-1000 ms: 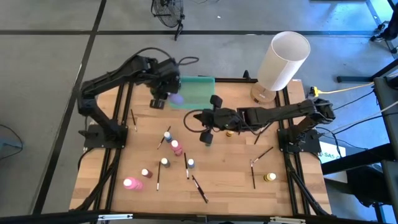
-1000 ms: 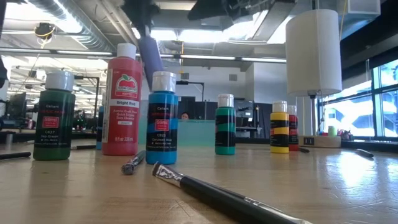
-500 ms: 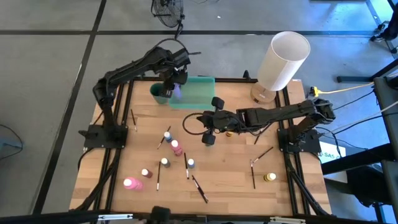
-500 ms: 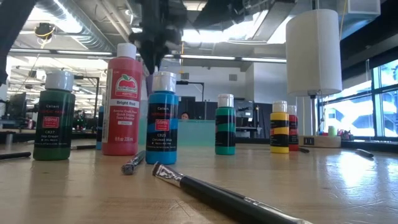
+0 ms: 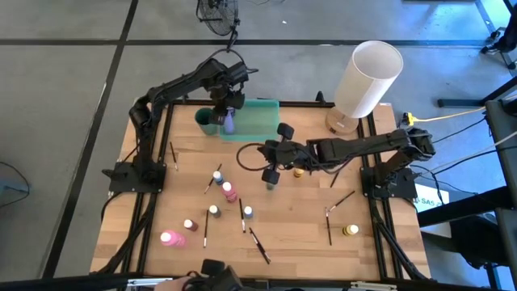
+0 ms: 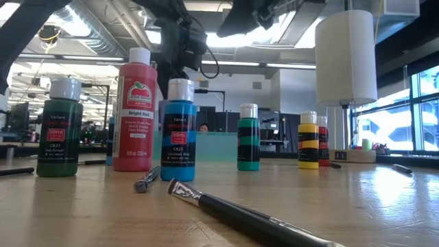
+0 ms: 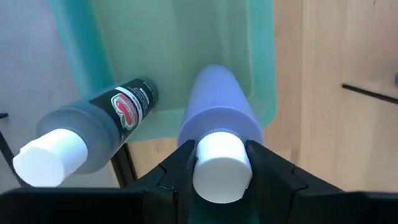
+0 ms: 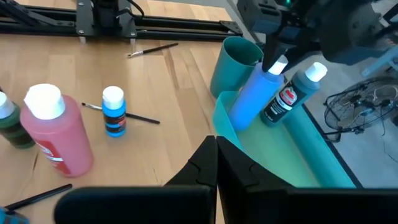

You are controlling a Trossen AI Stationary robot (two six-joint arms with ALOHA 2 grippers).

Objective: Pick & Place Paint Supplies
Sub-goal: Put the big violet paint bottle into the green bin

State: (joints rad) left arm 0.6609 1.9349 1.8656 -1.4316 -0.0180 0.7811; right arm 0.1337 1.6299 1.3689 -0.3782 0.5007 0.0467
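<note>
My left gripper (image 5: 227, 103) is over the left end of the translucent green tray (image 5: 260, 121) and is shut on a purple paint bottle (image 5: 229, 122) (image 7: 217, 118) with a white cap. The bottle's lower end dips into the tray. A dark bottle (image 7: 102, 127) (image 8: 287, 96) stands upright in the tray's left end, next to a teal cup (image 8: 237, 61). My right gripper (image 5: 271, 176) (image 8: 216, 152) hovers shut and empty above mid-table. More bottles (image 5: 229, 191) (image 6: 178, 130) and thin brushes (image 5: 258, 244) (image 6: 240, 214) sit on the table's near half. My left gripper pinches the purple bottle at its white cap (image 7: 217, 167), one finger (image 7: 179, 169) on each side. It comes from almost straight above. The bottle hangs about upright below the fingers, base inside the tray; whether the base rests on the tray floor I cannot tell.
A big white cylindrical lamp (image 5: 367, 77) stands at the far right corner. A yellow bottle (image 5: 350, 230) and brushes (image 5: 339, 200) lie on the right side, and a large pink bottle (image 5: 171, 238) near the near-left corner. Bare wood shows between the tray and the bottles.
My left gripper carried the purple bottle from above the table beside the tray toward the far edge, and now stands over the tray's left end. The bottle went down with it until its base dipped into the tray. My right arm stayed nearly still.
</note>
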